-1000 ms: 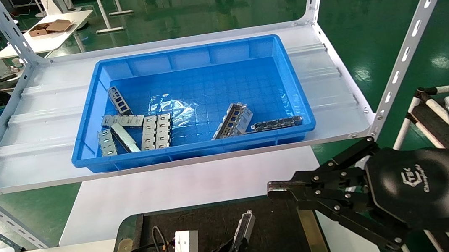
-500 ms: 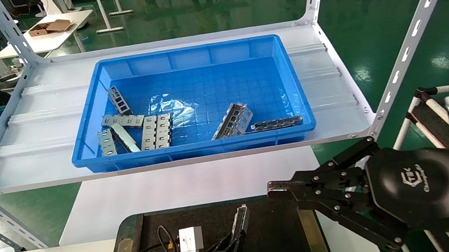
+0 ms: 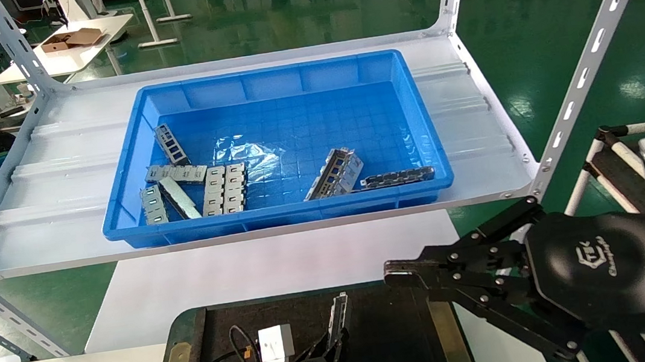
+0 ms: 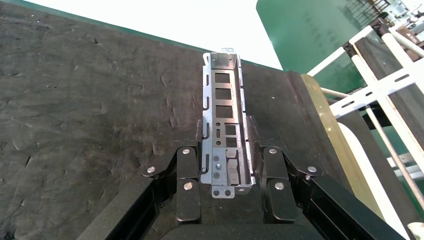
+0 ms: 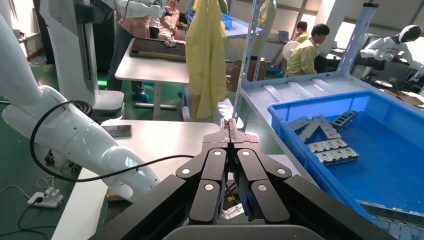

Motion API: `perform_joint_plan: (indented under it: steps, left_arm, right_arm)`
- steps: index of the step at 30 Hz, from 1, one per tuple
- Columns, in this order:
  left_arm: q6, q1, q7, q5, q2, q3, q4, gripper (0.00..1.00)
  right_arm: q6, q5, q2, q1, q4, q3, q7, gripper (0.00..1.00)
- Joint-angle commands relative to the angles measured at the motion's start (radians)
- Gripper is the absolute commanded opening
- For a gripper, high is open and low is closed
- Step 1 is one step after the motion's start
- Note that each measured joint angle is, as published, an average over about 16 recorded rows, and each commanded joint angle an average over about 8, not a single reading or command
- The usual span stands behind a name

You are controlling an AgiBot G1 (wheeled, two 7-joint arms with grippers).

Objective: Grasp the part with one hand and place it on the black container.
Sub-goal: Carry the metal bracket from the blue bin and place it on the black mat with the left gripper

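Observation:
The part, a narrow silver-grey channel with rectangular cut-outs, is clamped at its near end between the fingers of my left gripper. In the head view the part slants up over the black container, with the left gripper low at the bottom edge. I cannot tell whether the part's far end touches the container's felt surface. My right gripper hangs at the container's right edge, fingers pressed together and holding nothing.
A blue plastic bin on the white rack shelf behind holds several more metal parts. A slanted rack post stands at right. A brass strip runs along the container's right side, beside the white table.
The left gripper has shifted a little right over the container, and the part in it has swung to a steeper, more upright line. The right arm has not moved.

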Motion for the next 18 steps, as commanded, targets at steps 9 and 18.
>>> perform_joint_plan:
  steps: [9,18]
  left_arm:
    - [-0.080,-0.008,-0.021,-0.020,0.012,0.052,0.024,0.00]
    - [-0.133,-0.019,-0.049,-0.051,0.010,0.105,0.030,0.66]
  right_arm:
    - [0.000,0.000,0.000,0.000,0.000,0.000,0.000,0.07]
    - [0.000,0.000,0.000,0.000,0.000,0.000,0.000,1.00]
